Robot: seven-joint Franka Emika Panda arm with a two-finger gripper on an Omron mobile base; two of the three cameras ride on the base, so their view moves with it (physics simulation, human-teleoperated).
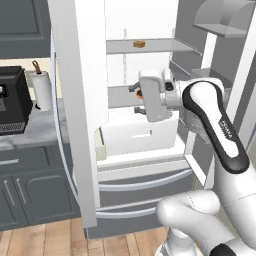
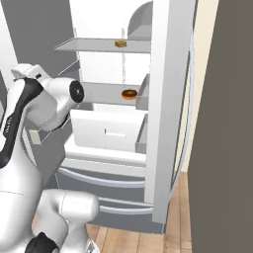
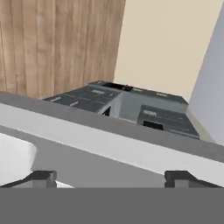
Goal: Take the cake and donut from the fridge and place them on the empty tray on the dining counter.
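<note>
Reaching into the open fridge (image 1: 80,125), I held my pincer (image 3: 109,178) with its tips spread wide, clamped on nothing; the donut (image 2: 129,94), a dark-glazed ring with an orange-tan rim, lay on the middle shelf beside my hand; the cake (image 2: 120,44), a small tan block, sat on the shelf at twelve o'clock above it.
</note>
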